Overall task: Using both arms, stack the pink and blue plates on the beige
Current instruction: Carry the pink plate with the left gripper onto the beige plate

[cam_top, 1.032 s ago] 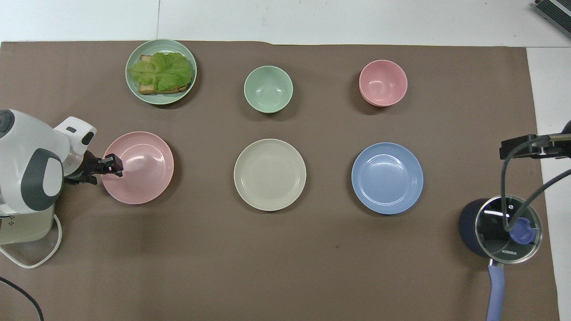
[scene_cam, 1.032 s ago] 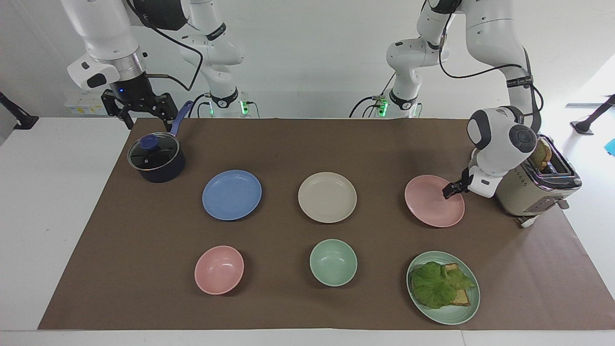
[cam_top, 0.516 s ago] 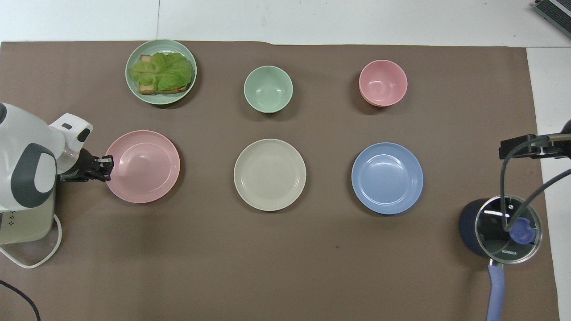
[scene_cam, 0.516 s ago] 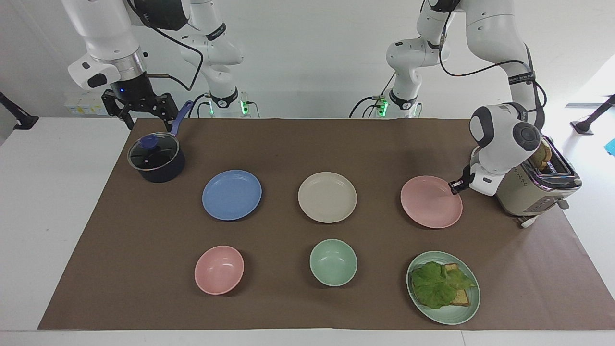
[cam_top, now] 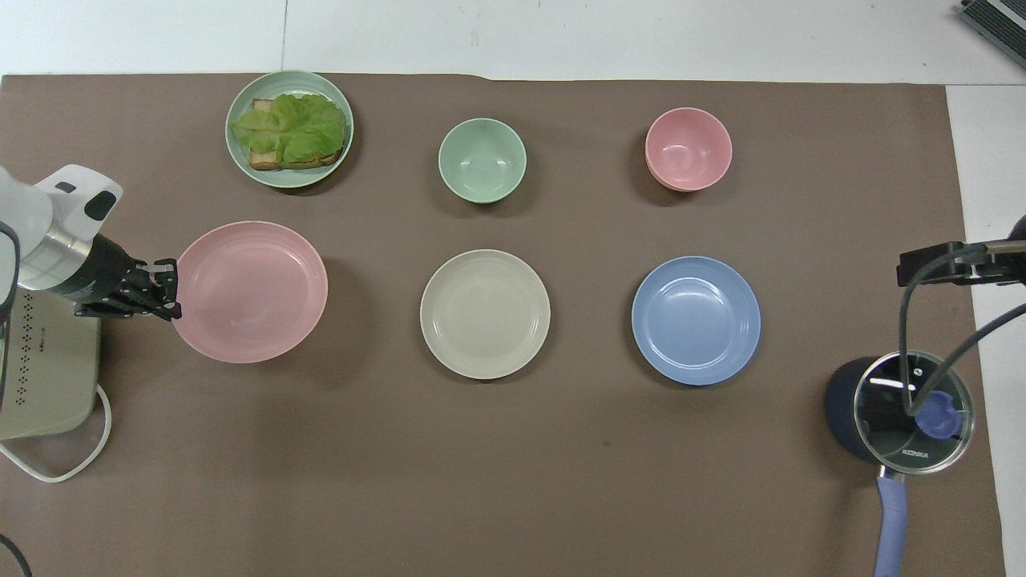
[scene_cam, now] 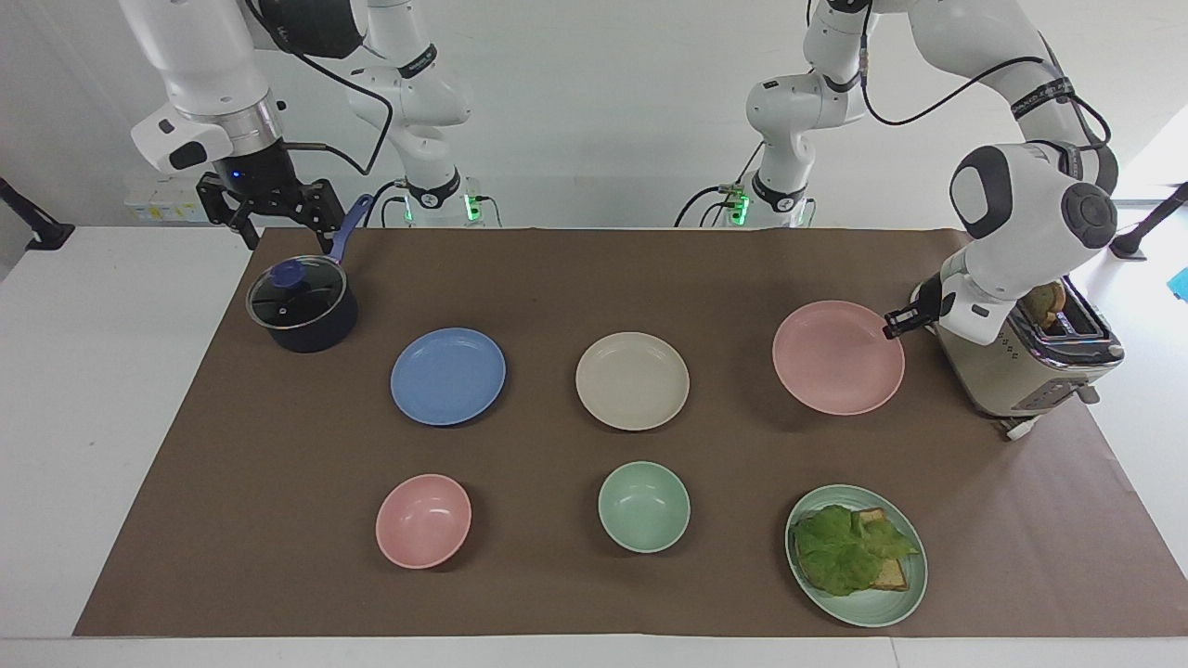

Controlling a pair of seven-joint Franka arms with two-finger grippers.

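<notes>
- Facing view: the left gripper (scene_cam: 893, 325) is clamped on the pink plate (scene_cam: 838, 357)'s rim, holding it lifted above the mat, toward the left arm's end from the beige plate (scene_cam: 632, 380). The right gripper (scene_cam: 271, 211) waits spread wide over the pot (scene_cam: 302, 304).
- Overhead view: the blue plate (cam_top: 696, 320) lies beside the beige plate (cam_top: 485, 313), toward the right arm's end.

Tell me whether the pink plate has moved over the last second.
Yes. The pink plate, gripped at its rim by the left pincer, has lifted off the mat and now hangs higher beside the toaster; the beige plate stays put.
</notes>
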